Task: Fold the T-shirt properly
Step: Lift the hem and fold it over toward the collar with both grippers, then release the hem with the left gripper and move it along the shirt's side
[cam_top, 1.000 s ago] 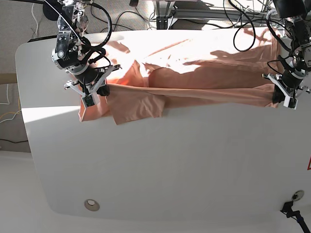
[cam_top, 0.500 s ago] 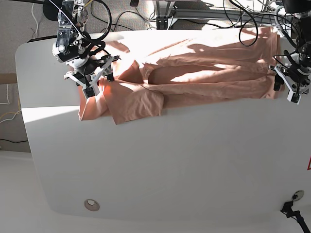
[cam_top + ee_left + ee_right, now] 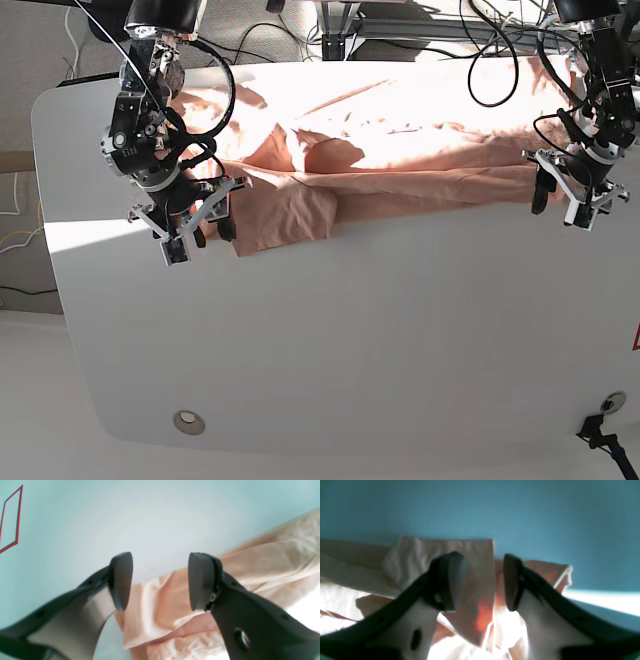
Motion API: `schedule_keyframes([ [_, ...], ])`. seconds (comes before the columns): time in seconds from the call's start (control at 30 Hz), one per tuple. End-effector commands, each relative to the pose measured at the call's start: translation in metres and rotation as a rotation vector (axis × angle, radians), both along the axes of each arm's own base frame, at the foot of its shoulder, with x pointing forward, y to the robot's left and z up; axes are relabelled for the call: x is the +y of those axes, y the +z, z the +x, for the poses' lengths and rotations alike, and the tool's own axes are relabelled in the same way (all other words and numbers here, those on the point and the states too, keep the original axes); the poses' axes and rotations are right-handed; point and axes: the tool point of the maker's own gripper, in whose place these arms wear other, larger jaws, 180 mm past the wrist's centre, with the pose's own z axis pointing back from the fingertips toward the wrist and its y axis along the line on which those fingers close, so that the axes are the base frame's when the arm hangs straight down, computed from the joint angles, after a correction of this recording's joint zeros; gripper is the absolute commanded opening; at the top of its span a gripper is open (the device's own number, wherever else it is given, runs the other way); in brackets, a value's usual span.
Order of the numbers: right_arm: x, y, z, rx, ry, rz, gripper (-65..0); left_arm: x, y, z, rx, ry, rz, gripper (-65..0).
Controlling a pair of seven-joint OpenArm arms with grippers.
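Harsh sunlight pours in from the top, blowing out the far half of the T-shirt [image 3: 420, 130] and throwing hard arm shadows on it. The counter [image 3: 350, 340] in front stays evenly lit. Both wrist views are soft, tinted blue, with blurry dark fingers [image 3: 122, 580] up close.

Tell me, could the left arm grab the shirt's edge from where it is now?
No, it must go down first: the left gripper is open well above the T-shirt, nothing between them.
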Motion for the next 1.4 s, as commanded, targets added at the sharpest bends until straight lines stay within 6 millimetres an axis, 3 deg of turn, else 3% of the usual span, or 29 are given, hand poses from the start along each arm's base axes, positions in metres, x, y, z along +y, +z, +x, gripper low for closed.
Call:
schedule_keyframes([
  [0.0,0.01,0.004,0.005,-0.022,0.017,0.029,-51.8,-0.007,0.007,-0.001,-0.024,-0.015,0.0,-41.3],
  [0.03,0.016,-0.001,0.004,-0.013,0.039,0.04,-62.6,-0.01,0.002,-0.006,-0.009,-0.017,0.007,-48.1],
  [0.13,0.027,-0.021,-0.005,0.042,0.089,0.052,-65.0,-0.012,-0.007,-0.014,0.017,-0.005,0.022,-65.0],
  [0.3,0.028,-0.063,-0.027,0.145,0.1,0.083,-65.0,-0.009,-0.033,-0.038,0.107,0.002,0.038,-65.0],
  [0.5,0.02,-0.102,-0.045,0.215,0.069,0.111,-65.0,-0.007,-0.064,-0.051,0.201,0.003,0.015,-65.0],
  [0.63,0.011,-0.113,-0.045,0.218,0.051,0.118,-65.0,-0.017,-0.07,-0.03,0.209,-0.051,0.014,-65.0],
  [0.87,0.002,-0.118,-0.035,0.212,0.039,0.115,-65.0,-0.029,-0.064,0.024,0.17,-0.101,0.006,-65.0],
  [1.0,-0.003,-0.112,-0.026,0.19,0.032,0.109,-65.0,-0.03,-0.057,0.033,0.148,-0.105,0.008,-65.0],
  [1.13,-0.021,-0.106,-0.02,0.169,-0.022,0.108,-65.0,-0.021,-0.029,0.039,0.078,-0.11,0.051,-65.0],
  [1.23,-0.022,-0.104,-0.017,0.164,-0.023,0.108,-65.0,0.007,-0.001,0.039,0.005,-0.035,0.075,-64.7],
  [1.37,-0.022,-0.104,-0.017,0.164,-0.021,0.108,-65.0,0.041,0.018,0.032,-0.001,0.093,-0.002,-25.2],
])
